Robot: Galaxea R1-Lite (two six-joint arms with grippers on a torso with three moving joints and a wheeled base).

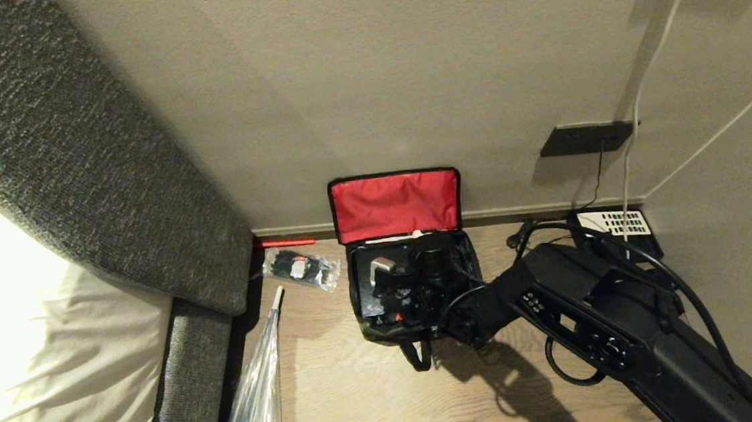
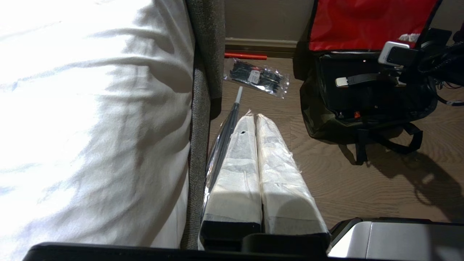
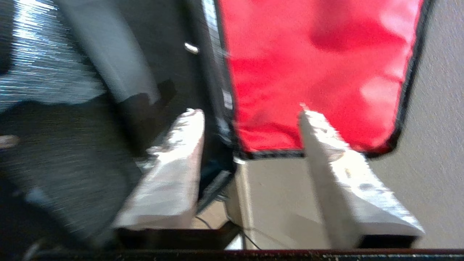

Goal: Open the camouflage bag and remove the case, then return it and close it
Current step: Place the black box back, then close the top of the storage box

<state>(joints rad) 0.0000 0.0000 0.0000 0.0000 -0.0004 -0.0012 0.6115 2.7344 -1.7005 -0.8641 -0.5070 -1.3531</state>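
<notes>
The camouflage bag (image 1: pixel 361 309) stands open on the wooden floor, its red-lined lid (image 1: pixel 394 203) leaning back against the wall. My right gripper (image 1: pixel 418 238) reaches down over the bag's far edge, close to the lid. In the right wrist view it (image 3: pixel 249 108) is open, nothing between its white fingers, with the red lid (image 3: pixel 308 54) just beyond them. A black case (image 2: pixel 357 99) lies inside the bag (image 2: pixel 319 119), largely covered by the arm in the head view. My left gripper (image 2: pixel 253 116) hangs shut and empty beside the bed.
A clear packet of black items (image 1: pixel 301 268) and a red stick (image 1: pixel 284 243) lie left of the bag. A plastic-wrapped umbrella (image 1: pixel 256 388) rests against the grey bed frame (image 1: pixel 188 380). A telephone (image 1: pixel 615 226) sits in the right corner, its cables running up the wall.
</notes>
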